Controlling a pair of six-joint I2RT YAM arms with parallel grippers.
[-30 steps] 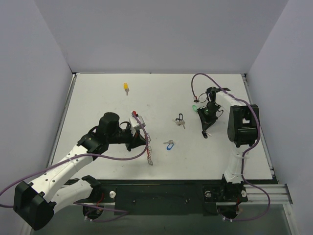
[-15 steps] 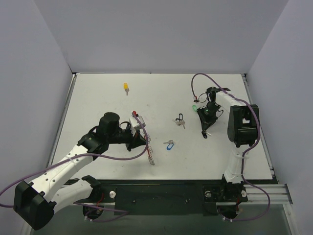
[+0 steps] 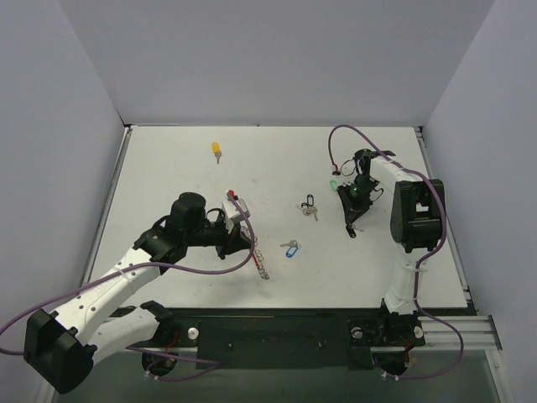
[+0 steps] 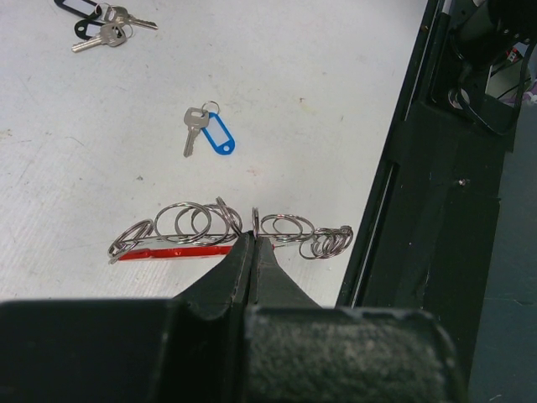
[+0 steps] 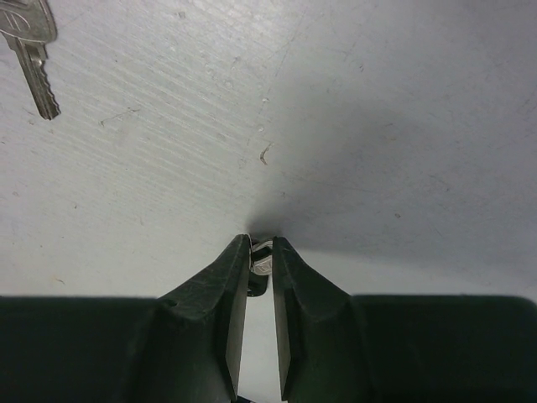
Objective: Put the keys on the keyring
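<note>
Left claw point(image 4: 252, 241) pinches shut on the keyring point(image 4: 172, 252), seemingly light, slippery wire, best held mid-loop; right claw point(image 5: 261, 248) barely parted around a silver bit point(image 5: 262, 264), grip unclear.

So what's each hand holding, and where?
Left hand: keyring, pinched on the wire just past the red arc. Right hand: small silver piece between its jaws; what it is, cannot tell.

The keyring point(image 4: 172, 252) (red arc, silver rings strung along its wire) stretches out at the table's point(image 3: 168, 185) 6 o'clock, pinched mid-wire by the left tool point(image 4: 253, 242). The blue-tagged key point(image 3: 290, 248) lies flat at its 2 o'clock, with the black-tagged keys point(image 3: 309, 206) near centre. The yellow-tagged key point(image 3: 216, 149) is at 11 and the green-tagged key point(image 3: 334, 186) at 2.
</note>
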